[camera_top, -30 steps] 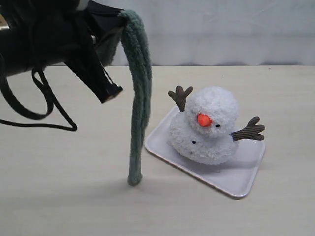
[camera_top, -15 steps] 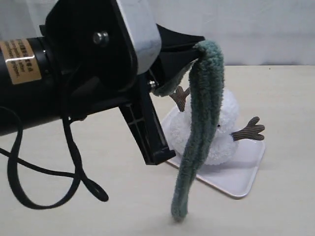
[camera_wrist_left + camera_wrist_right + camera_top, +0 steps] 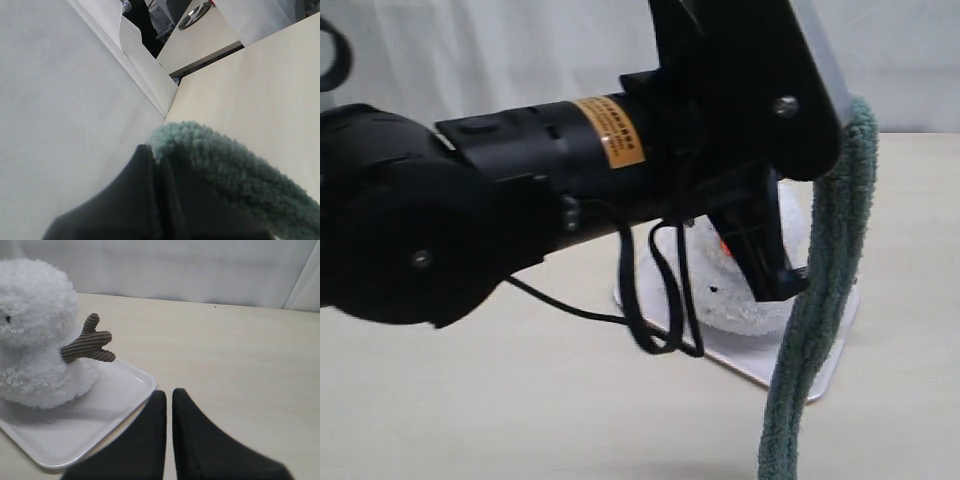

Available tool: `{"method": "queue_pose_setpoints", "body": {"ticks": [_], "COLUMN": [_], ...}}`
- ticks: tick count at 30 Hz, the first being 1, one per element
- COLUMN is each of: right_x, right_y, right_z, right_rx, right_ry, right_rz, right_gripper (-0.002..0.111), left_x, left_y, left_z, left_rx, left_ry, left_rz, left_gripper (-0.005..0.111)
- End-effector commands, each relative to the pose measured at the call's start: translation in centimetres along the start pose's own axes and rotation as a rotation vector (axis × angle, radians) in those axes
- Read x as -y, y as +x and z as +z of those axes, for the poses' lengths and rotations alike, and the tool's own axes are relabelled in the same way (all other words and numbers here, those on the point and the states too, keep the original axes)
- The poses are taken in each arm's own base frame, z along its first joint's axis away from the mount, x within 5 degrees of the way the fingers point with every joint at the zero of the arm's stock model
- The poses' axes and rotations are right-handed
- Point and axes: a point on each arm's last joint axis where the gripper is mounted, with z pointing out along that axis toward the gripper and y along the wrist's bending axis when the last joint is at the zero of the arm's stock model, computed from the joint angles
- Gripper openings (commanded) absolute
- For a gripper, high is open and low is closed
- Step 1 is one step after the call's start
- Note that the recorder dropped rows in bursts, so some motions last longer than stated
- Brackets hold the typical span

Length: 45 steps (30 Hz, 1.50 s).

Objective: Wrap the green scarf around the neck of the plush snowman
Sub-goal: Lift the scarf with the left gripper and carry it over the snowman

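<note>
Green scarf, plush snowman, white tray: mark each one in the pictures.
green scarf (image 3: 825,300), exterior view, hanging length.
plush snowman (image 3: 35,315), right wrist view, fluffy head.
white tray (image 3: 107,392), right wrist view, bare floor near the corner.

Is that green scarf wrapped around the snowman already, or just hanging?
Just hanging. The green scarf dangles from the shut left gripper, in front of the plush snowman, whose neck is bare.

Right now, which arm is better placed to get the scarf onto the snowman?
Probably the left: its claw is shut on the scarf, which hangs beside the snowman. The right claw is shut and empty.
</note>
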Motion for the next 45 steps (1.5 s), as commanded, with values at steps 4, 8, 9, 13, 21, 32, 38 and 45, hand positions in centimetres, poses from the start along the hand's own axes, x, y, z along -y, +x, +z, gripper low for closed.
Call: {"method": "queue_pose_setpoints", "body": {"ticks": [4,8,9,13,21,32,38,45], "right_x": [0.0,0.0,0.0,0.0,0.0,0.0,0.0,0.0], "right_y": [0.1,0.1,0.1,0.1,0.1,0.1,0.1,0.1], "right_z": [0.0,0.0,0.0,0.0,0.0,0.0,0.0,0.0], "right_rx": [0.002,0.002,0.002,0.002,0.002,0.002,0.002,0.002], "right_ry": [-0.003,-0.003,-0.003,-0.003,-0.003,-0.003,-0.003,-0.003], "right_rz": [-0.007,-0.007,-0.007,-0.007,-0.007,-0.007,-0.007,-0.007], "right_gripper": [0.004,0.004,0.004,0.004,0.004,0.004,0.004,0.004], "left_x": [0.7,0.5,0.3,-1.3,-5.8,-7.0,-6.0,-4.6], "left_y": [0.3,1.0,1.1,3.1,6.0,5.2,6.6,9.2], "left_z": [4.1,6.3,6.7,7.8,7.6,7.9,9.1,10.6], "left_rx": [-0.005,-0.013,-0.015,-0.056,-0.132,-0.111,-0.13,-0.179], "left_ry": [0.003,-0.012,-0.022,-0.062,-0.189,-0.179,-0.17,-0.129], "left_rz": [0.011,0.043,0.044,0.037,-0.119,-0.004,-0.004,0.027], "left_gripper": [0.0,0.0,0.0,0.0,0.0,0.0,0.0,0.0]}}
